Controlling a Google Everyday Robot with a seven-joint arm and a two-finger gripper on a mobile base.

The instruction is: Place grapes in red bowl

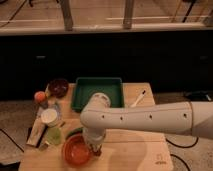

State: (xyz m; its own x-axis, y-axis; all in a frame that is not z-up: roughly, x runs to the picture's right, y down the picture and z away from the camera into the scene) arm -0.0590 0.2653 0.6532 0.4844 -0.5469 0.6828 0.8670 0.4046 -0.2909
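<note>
The red bowl (75,151) stands on the wooden table (135,150) near its front left. My white arm reaches in from the right. The gripper (95,146) points down right at the bowl's right rim, mostly hidden behind my wrist. A small dark clump (97,150) shows at its tip, just outside the rim; it looks like the grapes. No other grapes show on the table.
A green tray (115,85) sits at the back middle, with a white utensil (138,98) to its right. At the left are a dark maroon bowl (58,87), an orange fruit (39,96), a white cup (49,116), a pale green cup (54,135) and a green vegetable (74,132).
</note>
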